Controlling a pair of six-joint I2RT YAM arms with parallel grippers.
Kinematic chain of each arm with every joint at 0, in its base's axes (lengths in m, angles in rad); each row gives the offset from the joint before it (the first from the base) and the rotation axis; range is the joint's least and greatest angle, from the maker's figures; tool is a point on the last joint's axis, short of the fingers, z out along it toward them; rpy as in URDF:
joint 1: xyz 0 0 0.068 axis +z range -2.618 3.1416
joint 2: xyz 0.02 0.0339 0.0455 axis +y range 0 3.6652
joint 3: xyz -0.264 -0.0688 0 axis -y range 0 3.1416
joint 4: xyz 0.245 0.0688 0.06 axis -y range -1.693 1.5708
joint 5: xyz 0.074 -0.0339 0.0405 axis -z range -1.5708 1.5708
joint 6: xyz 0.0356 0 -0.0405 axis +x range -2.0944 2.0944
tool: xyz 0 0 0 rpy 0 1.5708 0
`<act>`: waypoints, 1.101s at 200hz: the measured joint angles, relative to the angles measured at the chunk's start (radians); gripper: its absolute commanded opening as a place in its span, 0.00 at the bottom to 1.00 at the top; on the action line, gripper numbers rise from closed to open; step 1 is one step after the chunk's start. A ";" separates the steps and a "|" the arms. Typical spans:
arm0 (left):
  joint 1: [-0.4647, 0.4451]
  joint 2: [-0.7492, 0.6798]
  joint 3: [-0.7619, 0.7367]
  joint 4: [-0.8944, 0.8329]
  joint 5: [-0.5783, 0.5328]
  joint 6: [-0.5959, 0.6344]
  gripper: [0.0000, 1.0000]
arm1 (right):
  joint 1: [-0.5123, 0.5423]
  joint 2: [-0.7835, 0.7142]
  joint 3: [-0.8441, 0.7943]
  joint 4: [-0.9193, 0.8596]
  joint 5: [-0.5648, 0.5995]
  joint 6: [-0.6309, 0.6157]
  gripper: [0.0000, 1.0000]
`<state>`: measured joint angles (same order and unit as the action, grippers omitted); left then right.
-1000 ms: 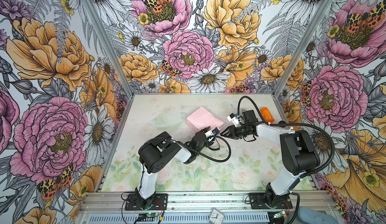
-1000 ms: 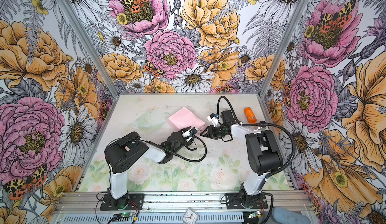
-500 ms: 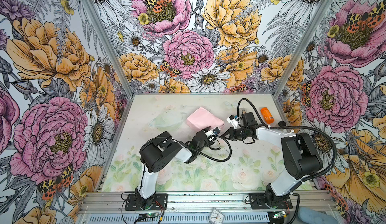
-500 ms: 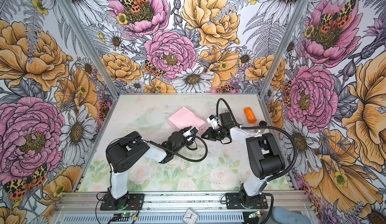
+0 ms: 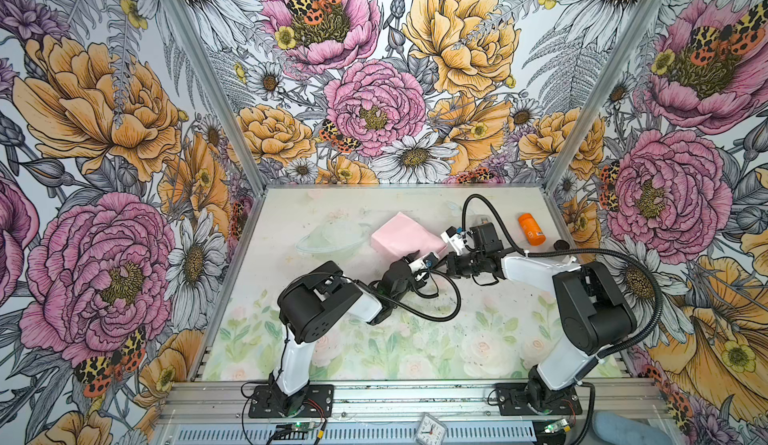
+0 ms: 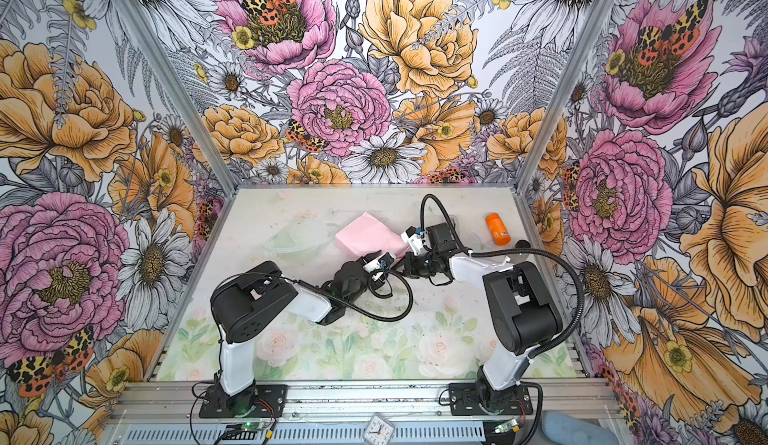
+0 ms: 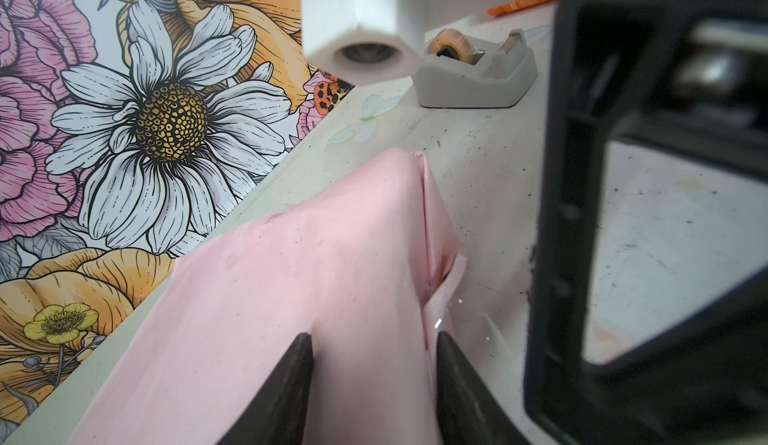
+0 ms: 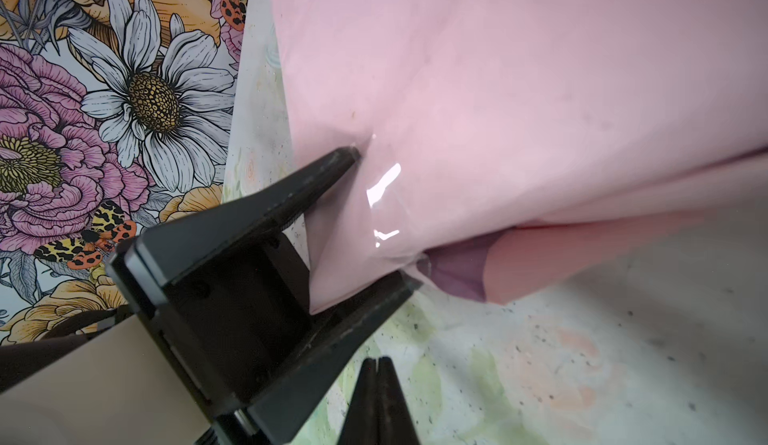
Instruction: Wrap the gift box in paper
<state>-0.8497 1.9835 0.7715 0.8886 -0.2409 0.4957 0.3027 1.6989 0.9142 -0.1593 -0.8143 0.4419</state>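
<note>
One sheet of paper (image 5: 405, 237), pale pink side out, lies folded into a squat block toward the back middle of the worktop (image 5: 415, 339); the gift box is hidden beneath it. My left jaws grasp the block's near corner. One black finger (image 8: 324, 173) presses the upper face and its partner sits at the lower edge. My right jaws are clenched just beside that corner, fingertips (image 8: 376, 393) pressed together, with nothing I can make out between them.

In both top views my two wrists meet over the corner and cover it. In the left wrist view the black frame (image 7: 582, 235) of my right arm blocks one whole side. A white camera housing (image 7: 357, 19) overlaps a grey tape dispenser (image 7: 473, 77) with an amber roll, standing beyond the block. An orange bottle (image 5: 531, 234) lies on its side near the right wall, well apart.

The sheet is matte and smooth, with soft creases and sharp folded ridges. A glossy strip of clear tape (image 8: 384, 198) crosses the fold by my left finger. A lilac patch (image 8: 461, 272) of the other face shows at the open end. The worktop is pale, faintly flower-printed and speckled with dark flecks.
</note>
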 measured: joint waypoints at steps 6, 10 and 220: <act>0.000 0.000 0.000 0.000 0.000 0.000 0.48 | 0.000 0.005 0.004 0.004 0.003 0.003 0.02; 0.000 0.000 0.000 0.000 0.000 0.000 0.48 | 0.000 0.009 0.007 0.007 0.006 0.003 0.01; 0.000 0.000 0.000 0.000 0.000 0.000 0.48 | -0.008 0.062 -0.122 0.300 0.095 0.142 0.11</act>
<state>-0.8497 1.9835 0.7715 0.8890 -0.2409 0.4957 0.2951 1.7611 0.7921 0.1406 -0.7189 0.5842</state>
